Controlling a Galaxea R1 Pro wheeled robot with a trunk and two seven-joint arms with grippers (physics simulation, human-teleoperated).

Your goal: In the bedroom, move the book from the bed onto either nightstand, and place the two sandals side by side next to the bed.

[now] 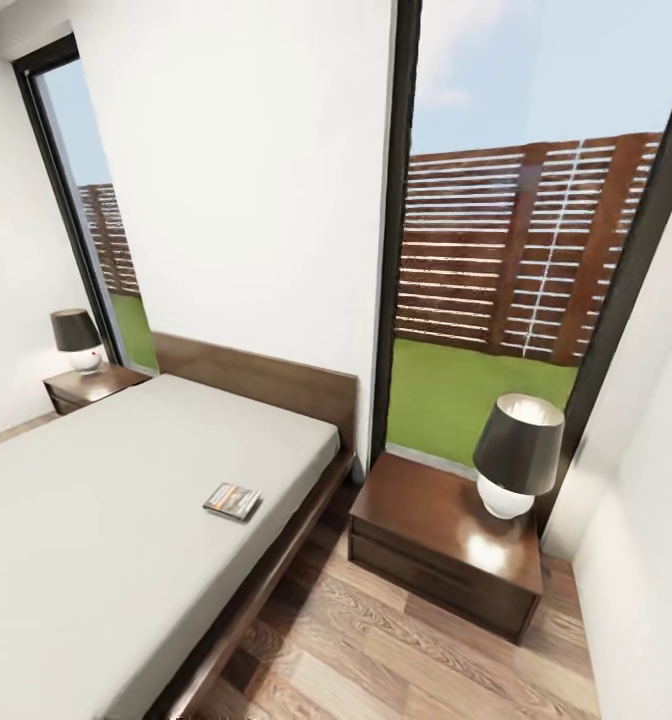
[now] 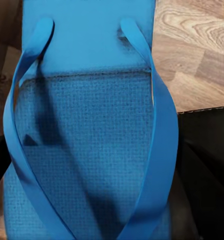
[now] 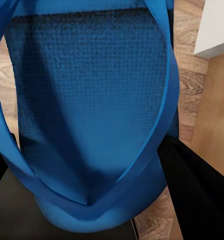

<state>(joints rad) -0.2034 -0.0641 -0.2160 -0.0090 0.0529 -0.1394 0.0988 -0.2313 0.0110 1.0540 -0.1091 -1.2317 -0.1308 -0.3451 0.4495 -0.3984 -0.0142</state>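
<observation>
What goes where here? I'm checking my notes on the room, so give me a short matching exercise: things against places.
Things:
1. book
2. near lamp
3. far lamp
4. fence

Places:
A. outside the window
B. on the nightstand by the bed's right side
C. on the mattress
D. on the nightstand across the bed, by the left wall

Pairs: 1-C, 2-B, 3-D, 4-A
</observation>
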